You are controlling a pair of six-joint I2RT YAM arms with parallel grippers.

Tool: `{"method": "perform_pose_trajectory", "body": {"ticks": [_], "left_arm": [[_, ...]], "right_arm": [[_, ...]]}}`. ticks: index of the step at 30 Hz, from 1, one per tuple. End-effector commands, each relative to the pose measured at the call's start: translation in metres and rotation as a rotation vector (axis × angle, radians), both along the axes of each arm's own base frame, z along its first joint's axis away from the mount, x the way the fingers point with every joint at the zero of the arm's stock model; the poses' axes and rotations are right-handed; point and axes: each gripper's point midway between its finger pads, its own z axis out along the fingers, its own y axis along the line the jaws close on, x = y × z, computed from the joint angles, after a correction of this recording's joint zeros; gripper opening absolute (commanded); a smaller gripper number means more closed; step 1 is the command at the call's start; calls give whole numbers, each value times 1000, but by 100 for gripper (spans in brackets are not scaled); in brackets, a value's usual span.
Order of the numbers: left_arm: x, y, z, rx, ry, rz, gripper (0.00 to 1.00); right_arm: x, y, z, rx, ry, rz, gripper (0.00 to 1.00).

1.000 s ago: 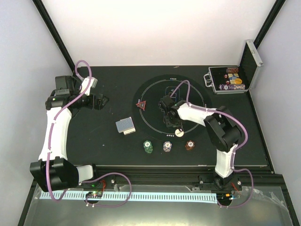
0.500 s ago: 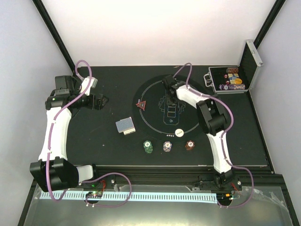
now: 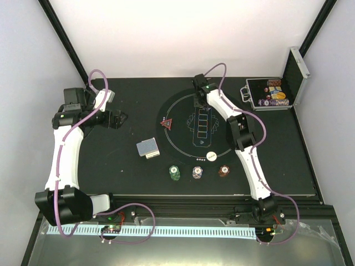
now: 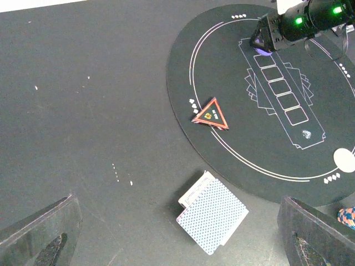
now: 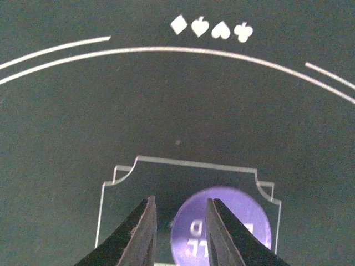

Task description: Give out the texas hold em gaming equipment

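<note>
Black mat (image 3: pixel 180 139), left jaws wide, right jaws slightly parted over purple disc (image 5: pixel 250 213)

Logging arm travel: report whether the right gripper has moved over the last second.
Yes. The right gripper went from beside the white disc to the far end of the round mat.

Matt black worktop (image 3: pixel 111 166), flecked with pale specks. Round mat (image 3: pixel 180 141) matt and smooth, with white printed lines. Cards (image 4: pixel 213 218) of paper, finely patterned backs. Disc (image 5: pixel 252 219) smooth, faintly glossy. Case (image 3: pixel 300 65) at two o'clock, silvery metal edging. Right pincer (image 5: pixel 180 200) in matt dark plastic.
</note>
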Motion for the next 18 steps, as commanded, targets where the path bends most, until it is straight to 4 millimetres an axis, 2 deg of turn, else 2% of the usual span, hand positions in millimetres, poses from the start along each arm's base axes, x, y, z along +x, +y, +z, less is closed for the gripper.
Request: {"method": "perform_pose_trajectory", "body": {"ticks": [1, 3, 8, 9, 11, 15, 18], "left_arm": [[1, 2, 10, 11, -15, -6, 99], [0, 2, 9, 16, -9, -5, 99], [-1, 3, 11, 24, -12, -5, 99], [-1, 3, 12, 24, -14, -4, 99], [-1, 2, 14, 22, -20, -5, 99], [-2, 3, 16, 30, -29, -2, 99], [-4, 4, 18, 43, -36, -1, 99]], "right_arm": [[9, -5, -4, 22, 23, 28, 28], [11, 1, 6, 44, 7, 56, 31], [2, 12, 53, 82, -58, 97, 38], [-1, 11, 60, 90, -66, 100, 42], [-8, 9, 70, 97, -69, 102, 56], [-25, -1, 67, 75, -32, 88, 60], [-38, -8, 54, 57, -4, 78, 61]]}}
